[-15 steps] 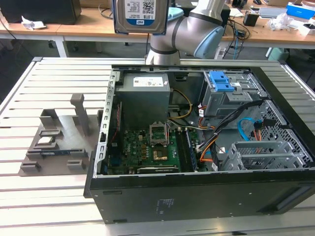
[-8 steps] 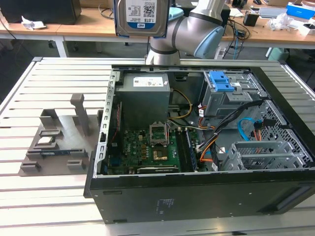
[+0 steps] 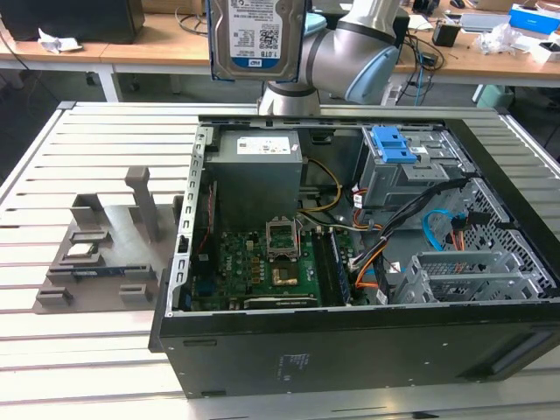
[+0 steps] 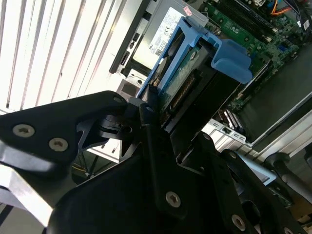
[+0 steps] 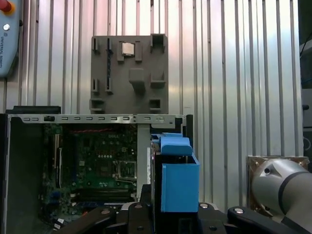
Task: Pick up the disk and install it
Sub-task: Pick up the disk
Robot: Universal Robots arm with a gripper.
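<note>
The disk (image 3: 256, 39) hangs high above the back edge of the open computer case (image 3: 350, 359), upright, with its white-and-blue label turned toward the exterior view. In both wrist views its blue carrier rail (image 5: 179, 187) stands between the black fingers of my gripper (image 5: 175, 217). My gripper (image 4: 175, 122) is shut on the disk (image 4: 187, 73) and grips it by one end. The disk's blue tab points away from the gripper. Behind the disk is the silver arm (image 3: 346, 52).
Inside the case lie a grey power supply (image 3: 260, 171), a green motherboard (image 3: 258, 262), a blue latch flap (image 3: 391, 144) on the drive bay and a grey drive cage (image 3: 464, 276) with loose cables. A grey parts fixture (image 3: 105, 254) sits on the slatted table at the exterior view's left.
</note>
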